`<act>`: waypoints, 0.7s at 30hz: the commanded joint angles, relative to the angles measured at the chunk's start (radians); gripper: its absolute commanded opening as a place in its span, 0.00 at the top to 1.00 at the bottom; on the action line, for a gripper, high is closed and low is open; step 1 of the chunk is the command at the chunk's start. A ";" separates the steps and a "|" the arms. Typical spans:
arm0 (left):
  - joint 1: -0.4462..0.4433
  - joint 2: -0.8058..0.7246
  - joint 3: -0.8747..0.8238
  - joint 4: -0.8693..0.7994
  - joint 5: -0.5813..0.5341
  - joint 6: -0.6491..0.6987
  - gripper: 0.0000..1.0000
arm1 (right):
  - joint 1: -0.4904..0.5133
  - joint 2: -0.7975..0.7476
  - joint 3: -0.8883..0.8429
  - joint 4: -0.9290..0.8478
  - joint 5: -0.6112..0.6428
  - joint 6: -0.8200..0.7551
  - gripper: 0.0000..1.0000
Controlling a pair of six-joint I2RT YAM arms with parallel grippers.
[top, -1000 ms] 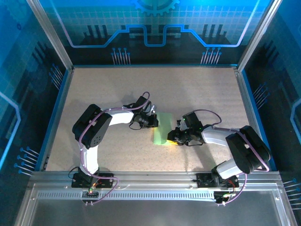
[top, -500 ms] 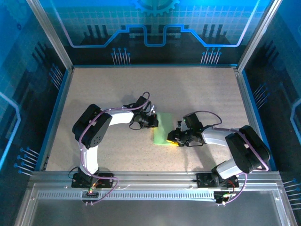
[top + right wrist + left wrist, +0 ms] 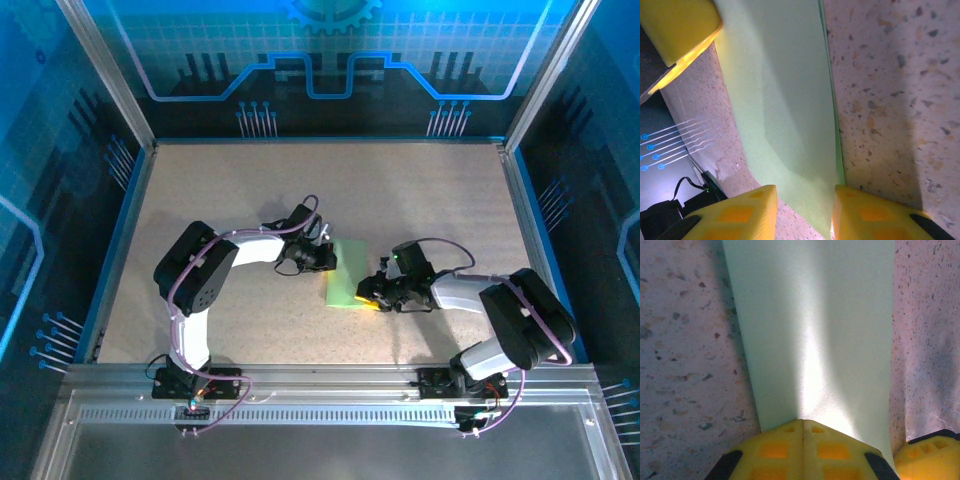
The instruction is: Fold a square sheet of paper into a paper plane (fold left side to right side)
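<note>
The square sheet of paper (image 3: 348,277) lies folded into a narrow pale green strip on the speckled table, between my two grippers. My left gripper (image 3: 328,260) is shut, its yellow fingertips (image 3: 790,432) pressed together on the strip's left edge; the paper (image 3: 815,330) stretches away from them. My right gripper (image 3: 370,297) sits low at the strip's near right corner. In the right wrist view its jaws (image 3: 802,212) stand apart, with the paper's corner (image 3: 780,100) lying between them and two layers showing along the right edge.
The speckled table (image 3: 220,190) is ringed by a blue rim and blue-lit enclosure walls with metal posts (image 3: 110,80). An aluminium rail (image 3: 330,400) carries both arm bases at the near edge. The grippers work a few centimetres apart over the paper.
The right gripper's jaws have spread a little. The left gripper and the paper have stayed put.
</note>
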 commanded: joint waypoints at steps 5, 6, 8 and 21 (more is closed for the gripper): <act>-0.010 0.005 -0.022 -0.079 0.001 0.023 1.00 | -0.011 0.015 -0.038 0.097 0.025 0.035 0.65; -0.009 0.005 -0.022 -0.077 0.003 0.024 1.00 | -0.012 0.013 -0.042 0.109 0.025 0.038 0.65; -0.009 0.006 -0.023 -0.077 0.003 0.024 1.00 | -0.014 0.011 -0.047 0.128 0.024 0.038 0.65; -0.009 0.008 -0.025 -0.075 0.005 0.027 1.00 | -0.018 0.022 -0.030 0.190 0.017 0.011 0.66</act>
